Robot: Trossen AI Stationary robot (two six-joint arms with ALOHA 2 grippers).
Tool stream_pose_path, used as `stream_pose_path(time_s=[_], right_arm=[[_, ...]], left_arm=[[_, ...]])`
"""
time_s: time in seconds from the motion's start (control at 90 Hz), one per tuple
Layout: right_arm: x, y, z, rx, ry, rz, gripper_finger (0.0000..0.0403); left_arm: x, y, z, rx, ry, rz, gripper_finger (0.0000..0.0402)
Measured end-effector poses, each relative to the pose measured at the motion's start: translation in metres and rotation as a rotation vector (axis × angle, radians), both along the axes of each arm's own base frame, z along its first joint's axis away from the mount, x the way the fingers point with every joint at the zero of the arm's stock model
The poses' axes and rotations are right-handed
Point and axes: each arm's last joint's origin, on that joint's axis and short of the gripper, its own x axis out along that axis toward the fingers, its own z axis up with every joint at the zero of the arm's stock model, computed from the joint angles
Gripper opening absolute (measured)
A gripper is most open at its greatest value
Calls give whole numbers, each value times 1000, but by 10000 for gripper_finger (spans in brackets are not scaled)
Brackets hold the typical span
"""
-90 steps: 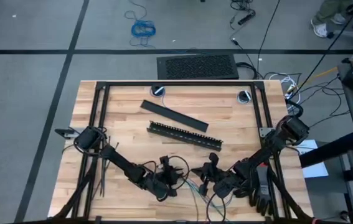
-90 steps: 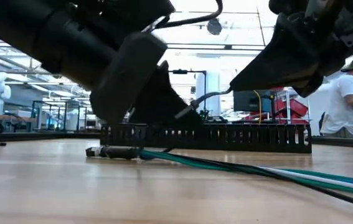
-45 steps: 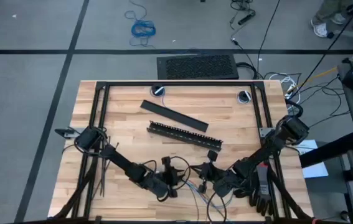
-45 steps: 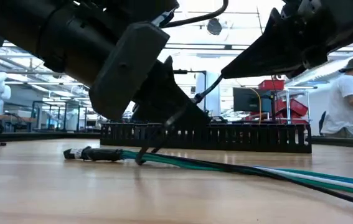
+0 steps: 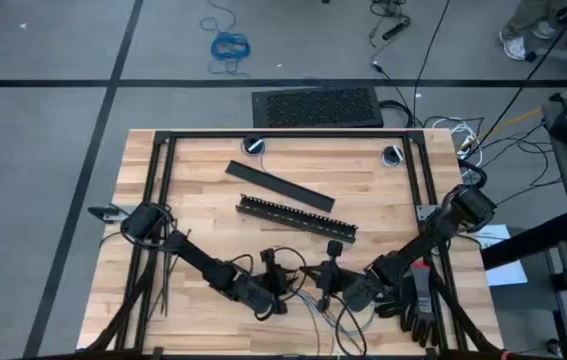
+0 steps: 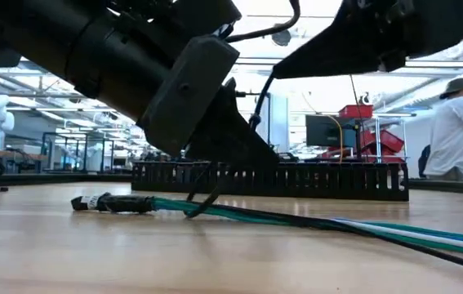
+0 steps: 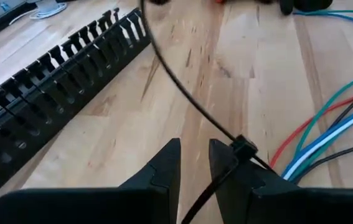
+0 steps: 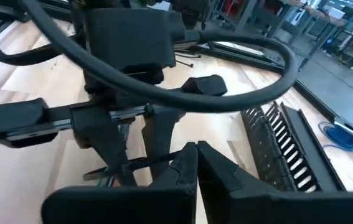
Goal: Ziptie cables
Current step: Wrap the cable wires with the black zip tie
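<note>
Cables [image 6: 296, 219] on table [image 6: 92, 253], before slotted bar [image 6: 321, 180]

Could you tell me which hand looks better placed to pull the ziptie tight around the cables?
Probably the right hand: its fingers pinch the ziptie tail, while the left hand steadies the head by the cables.

**Materials and finish**

Table [image 5: 203, 210] – pale butcher-block wood, smooth, slight sheen. Slotted bar [image 7: 45, 118] – black plastic, matt, toothed. Ziptie [image 7: 188, 99] – thin black plastic, smooth. Cables [image 6: 313, 222] – glossy plastic-looking insulation. Left gripper [image 7: 195, 168], right gripper [image 8: 195, 162] – matt black fingers.
</note>
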Motion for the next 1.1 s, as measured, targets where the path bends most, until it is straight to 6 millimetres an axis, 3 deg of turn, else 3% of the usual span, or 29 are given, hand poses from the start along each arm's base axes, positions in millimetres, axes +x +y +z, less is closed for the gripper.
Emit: stream_pose_path(time_s=[0.611,0.822,1.1], right_arm=[[-9,3,-11,20,119,42,0],[-4,11,5,60,160,139,0],[7,16,23,85,167,123,8]], left_arm=[[-6,-10,-1,81,24,-56,83],[-3,-4,-1,68,29,-54,95],[3,5,-1,17,19,-19,131]])
